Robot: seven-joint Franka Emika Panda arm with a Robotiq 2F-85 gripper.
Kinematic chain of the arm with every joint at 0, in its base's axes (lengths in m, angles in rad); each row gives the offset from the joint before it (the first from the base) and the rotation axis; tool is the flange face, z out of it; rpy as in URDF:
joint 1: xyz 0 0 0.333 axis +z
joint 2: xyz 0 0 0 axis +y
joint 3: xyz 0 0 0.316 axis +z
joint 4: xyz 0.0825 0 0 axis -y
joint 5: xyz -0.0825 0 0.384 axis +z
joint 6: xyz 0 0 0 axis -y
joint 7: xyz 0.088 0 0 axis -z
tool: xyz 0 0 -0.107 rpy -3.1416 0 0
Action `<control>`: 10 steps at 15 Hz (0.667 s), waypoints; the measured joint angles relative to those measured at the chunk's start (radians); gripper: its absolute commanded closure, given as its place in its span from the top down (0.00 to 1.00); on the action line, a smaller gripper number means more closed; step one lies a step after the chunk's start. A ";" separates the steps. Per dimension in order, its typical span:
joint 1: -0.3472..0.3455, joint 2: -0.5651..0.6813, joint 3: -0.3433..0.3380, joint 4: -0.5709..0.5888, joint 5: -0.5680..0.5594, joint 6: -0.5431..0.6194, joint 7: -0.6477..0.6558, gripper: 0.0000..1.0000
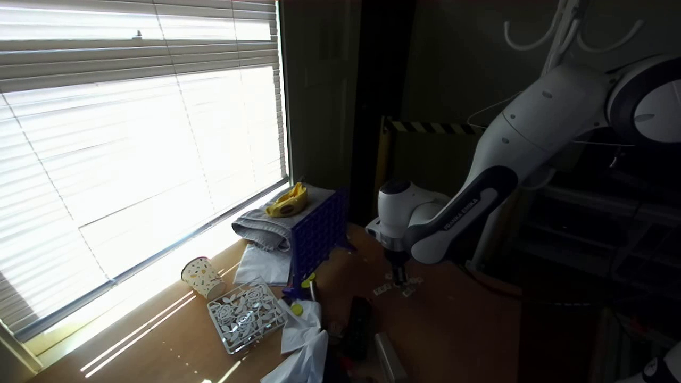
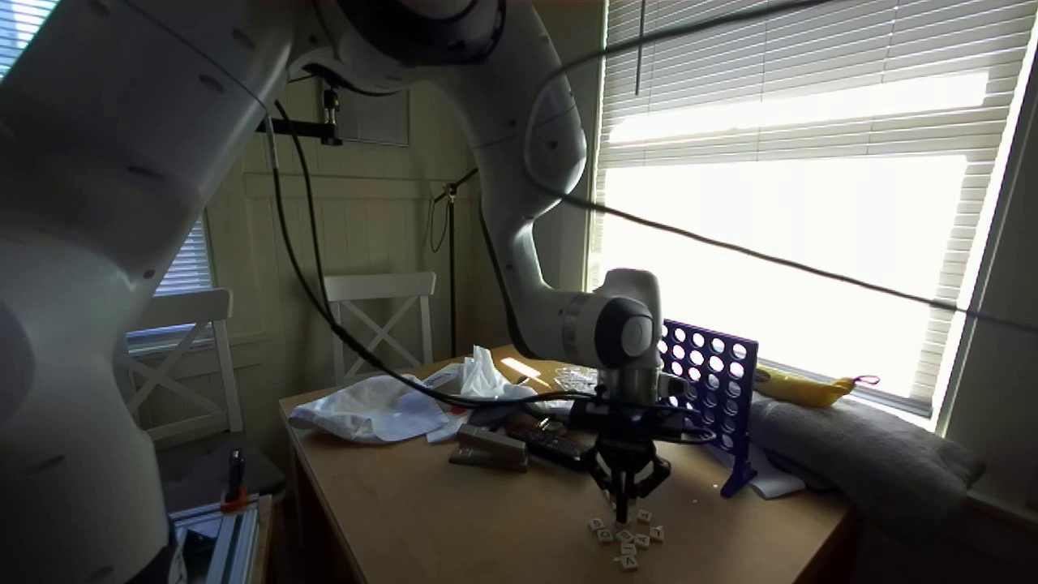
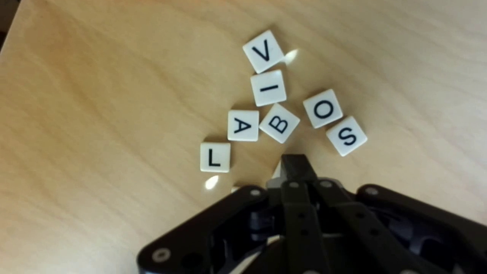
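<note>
- I had the gripper (image 3: 299, 163) low over the table (image 3: 95, 133), its fingers pressed together; I couldn't tell whether the tips touched anything.
- My wrist view gave me the letters: tile B (image 3: 279, 123) just beyond the tips, tile A (image 3: 243, 125) at its corner, tile I (image 3: 268, 88) past B, tile V (image 3: 263, 51) farthest out.
- Tile O (image 3: 323, 109) and tile S (image 3: 347, 136) sat ahead and right of the tips; tile L (image 3: 215, 157) lay to their left.
- In an exterior view I got a full look at a side tile (image 2: 645, 516) beside the tips; with the gripper in the way, the wrist view showed only slivers there.
- Only an exterior view showed me the cup (image 1: 203, 277), across the upright frame (image 1: 319, 234) from the gripper.
- That frame stood near the gripper in both exterior views, limiting room on that side.
- The stapler (image 2: 491, 442) and remote (image 2: 551, 448) lay beyond the gripper, to its left in an exterior view.
- Tabletop stretched from the gripper to the left edge (image 2: 323, 496), well apart from it.
- In the wrist view, another edge (image 3: 11, 28) crossed the far upper-left corner.
</note>
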 measured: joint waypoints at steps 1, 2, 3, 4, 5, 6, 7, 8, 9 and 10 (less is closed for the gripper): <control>0.001 0.002 0.001 0.004 -0.004 -0.002 -0.007 0.00; 0.002 0.004 0.002 0.008 -0.007 -0.005 -0.013 0.00; 0.003 0.005 0.004 0.010 -0.011 -0.006 -0.018 0.00; 0.003 0.006 0.004 0.012 -0.015 -0.008 -0.024 0.00; 0.004 0.006 0.005 0.013 -0.018 -0.009 -0.029 0.00; 0.004 0.007 0.005 0.014 -0.021 -0.010 -0.034 0.00; 0.005 0.007 0.005 0.015 -0.025 -0.010 -0.039 0.00; 0.006 0.008 0.006 0.015 -0.028 -0.010 -0.045 0.00; 0.006 0.008 0.006 0.015 -0.031 -0.010 -0.051 0.00; 0.007 0.008 0.007 0.015 -0.034 -0.010 -0.057 0.00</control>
